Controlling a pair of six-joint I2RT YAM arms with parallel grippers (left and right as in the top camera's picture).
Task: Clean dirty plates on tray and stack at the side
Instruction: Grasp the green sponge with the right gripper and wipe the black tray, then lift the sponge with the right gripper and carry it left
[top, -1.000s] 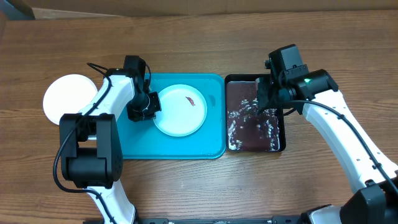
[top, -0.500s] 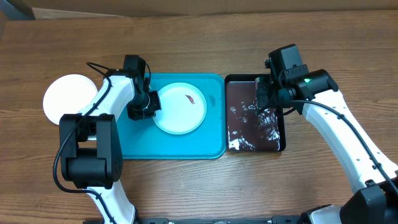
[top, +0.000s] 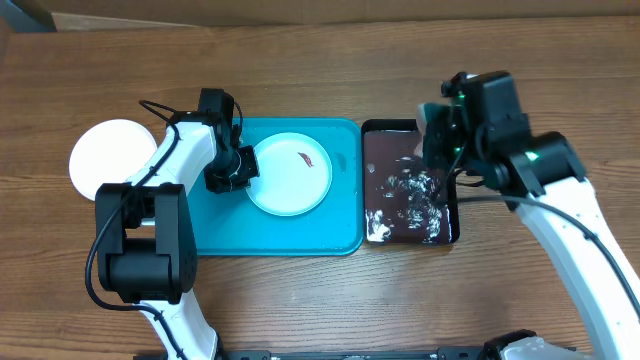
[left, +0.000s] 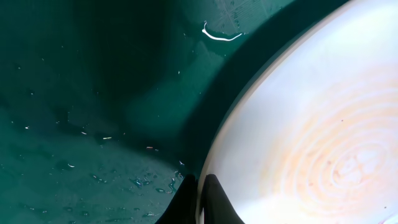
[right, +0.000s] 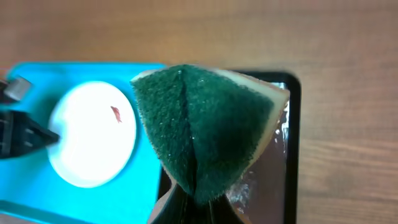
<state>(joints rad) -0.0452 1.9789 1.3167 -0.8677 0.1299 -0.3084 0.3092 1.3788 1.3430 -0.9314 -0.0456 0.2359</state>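
A white plate (top: 290, 180) with a small red smear lies on the teal tray (top: 300, 235). My left gripper (top: 234, 172) is shut on the plate's left rim. In the left wrist view the jaws (left: 200, 194) pinch the rim of the plate (left: 311, 124) over the wet tray (left: 93, 93). My right gripper (top: 440, 150) is raised above the black tray (top: 390, 150). It is shut on a folded green sponge (right: 205, 130), with its jaws (right: 196, 205) at the bottom edge. The right wrist view also shows the plate (right: 93, 134).
A second white plate (top: 110, 155) lies on the wooden table left of the teal tray. The black tray holds dark water with white foam (top: 405, 195). Both trays sit side by side at the table's middle.
My right gripper has lifted the sponge up out of the black tray. The foam in the tray has shifted. My left gripper and the plate have not moved.
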